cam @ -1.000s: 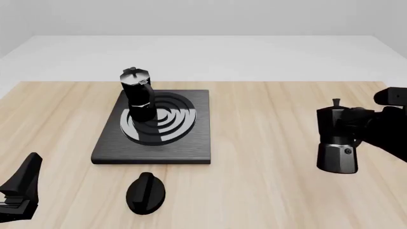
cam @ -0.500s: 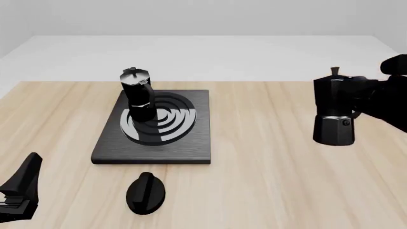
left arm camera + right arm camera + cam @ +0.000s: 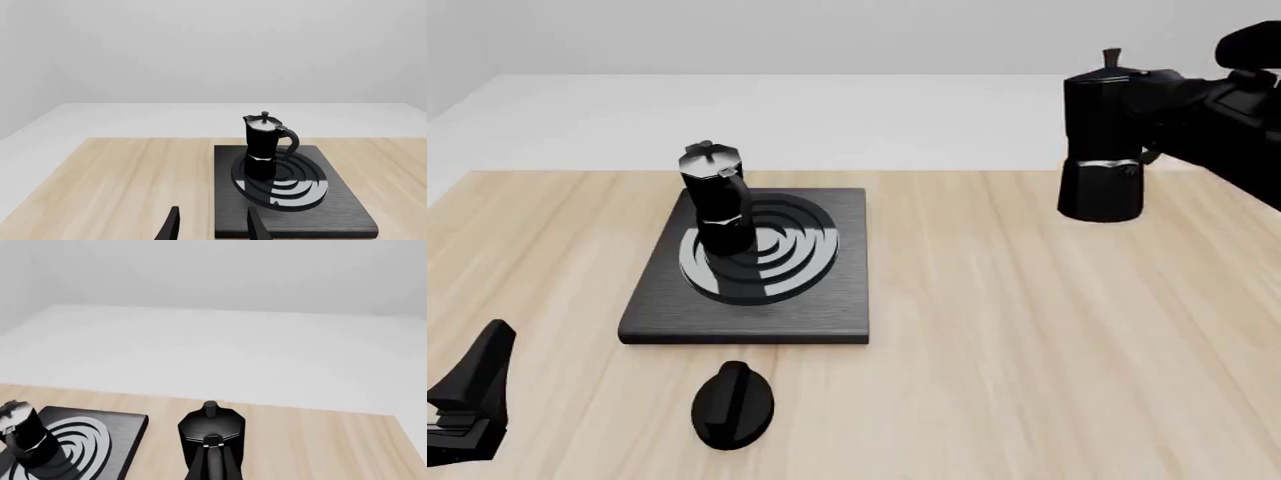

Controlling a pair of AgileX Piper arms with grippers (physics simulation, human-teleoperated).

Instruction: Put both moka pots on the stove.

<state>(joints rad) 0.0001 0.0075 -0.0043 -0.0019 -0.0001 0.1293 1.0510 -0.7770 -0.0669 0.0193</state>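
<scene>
Two pots are in play. One pot stands upright on the stove, on the left part of the burner rings, its handle turned toward the ring centre. The stove lies flat on the table, left of the middle. A black knob lies on the wood just near of the stove's near edge, apart from it.

The other pot hangs in the air at far right, upright, clear of the table and well apart from the stove — its base shows no contact with the wood in the front view. The right gripper comes in from the right edge at about the height of the pot's upper half, arm roughly level and reaching leftward. It grips the pot at the handle side; in the right wrist view the pot sits directly ahead of the camera with its lid knob up, and the fingers themselves are hard to pick out against the black body.

Low at the near left corner, the left gripper rests well apart from everything. Its wrist view looks far and rightward across the table at the stove and the standing pot; two fingers show at the frame's edge, spread with bare table between them, holding nothing.
</scene>
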